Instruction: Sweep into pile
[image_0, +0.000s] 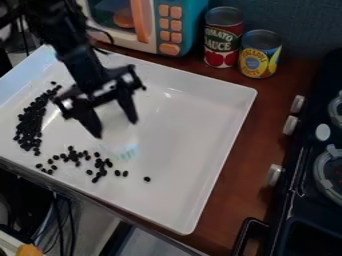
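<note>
The one camera looks down at a slant from above the front side of the desk (250, 122), facing the wall (297, 17) behind it. It is turned askew to the white tray (194, 120), whose sides run diagonally through the view. It sits near enough for the tray to take up much of the picture, with the tray's left part cut by the edge. The toy microwave (148, 22) is at the top, the stove (300, 205) is cut off at right, and cables (60, 215) below the desk show at lower left.
</note>
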